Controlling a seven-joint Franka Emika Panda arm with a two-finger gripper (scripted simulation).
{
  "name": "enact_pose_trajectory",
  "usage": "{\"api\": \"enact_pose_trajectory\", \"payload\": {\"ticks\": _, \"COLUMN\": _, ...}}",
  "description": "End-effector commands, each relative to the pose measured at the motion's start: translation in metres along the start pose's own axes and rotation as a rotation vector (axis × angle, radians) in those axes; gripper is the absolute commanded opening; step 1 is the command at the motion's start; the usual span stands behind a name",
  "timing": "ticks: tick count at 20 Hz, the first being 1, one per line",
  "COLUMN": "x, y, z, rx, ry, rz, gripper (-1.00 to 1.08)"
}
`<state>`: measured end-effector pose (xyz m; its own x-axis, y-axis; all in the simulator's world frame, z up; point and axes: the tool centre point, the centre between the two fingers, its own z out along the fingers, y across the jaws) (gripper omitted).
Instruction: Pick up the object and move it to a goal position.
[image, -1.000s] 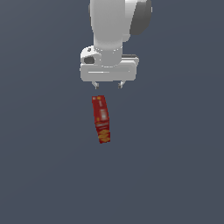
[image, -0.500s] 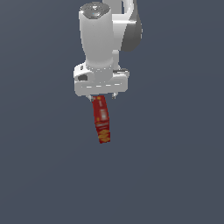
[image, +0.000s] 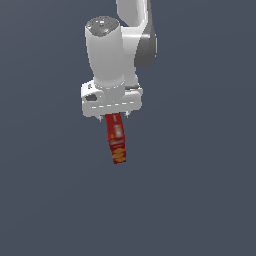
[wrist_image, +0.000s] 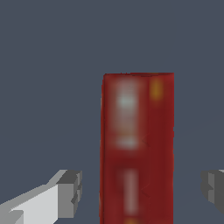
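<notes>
so the tall narrow red rectangular box with the orange-yellow cracker pictures and pale label patch (image: 117, 142) is standing on edge on the plain dark grey-blue floor (image: 200, 200), long axis running away from the arm's base toward the camera in the exterior view. its far end is tucked under the white two-finger gripper (image: 113, 116), the cracker-picture end sticks out free

from the wrist view the box (wrist_image: 138, 148) sits between the two grey fingertips (wrist_image: 72, 192), and there's clear floor showing on both sides of it, so the fingers are spread apart and not touching it. looks a bit off-centre too, the gap is wider on one side than the other

my read: this is the approach/descend step, grasp not made. the white arm (image: 107, 55) hangs pretty much straight above the box end, wrist pointing down

next move probably needs a bit more descent so the pads straddle the broad faces, then squeeze across the thickness. grabbing it near one end could let the long box droop or swing on the lift, so a firm pinch matters. no goal marker visible in either view, can't say where it has to go
</notes>
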<state>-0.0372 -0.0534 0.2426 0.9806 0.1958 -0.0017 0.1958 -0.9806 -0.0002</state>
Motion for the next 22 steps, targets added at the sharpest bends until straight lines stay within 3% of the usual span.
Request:
{"api": "enact_pose_trajectory", "payload": {"ticks": 1, "x": 0.000, "y": 0.000, "z": 0.000, "rx": 0.000, "ry": 0.001, "rz": -0.001, "gripper": 1.00}}
{"api": "enact_pose_trajectory", "payload": {"ticks": 18, "x": 0.001, "y": 0.000, "z": 0.051, "rx": 0.000, "ry": 0.002, "rz": -0.004, "gripper": 1.00}}
{"api": "enact_pose_trajectory", "payload": {"ticks": 19, "x": 0.001, "y": 0.000, "z": 0.051, "rx": 0.000, "ry": 0.002, "rz": -0.004, "gripper": -1.00}}
{"api": "enact_pose_trajectory", "payload": {"ticks": 22, "x": 0.001, "y": 0.000, "z": 0.051, "rx": 0.000, "ry": 0.002, "rz": -0.004, "gripper": -1.00}}
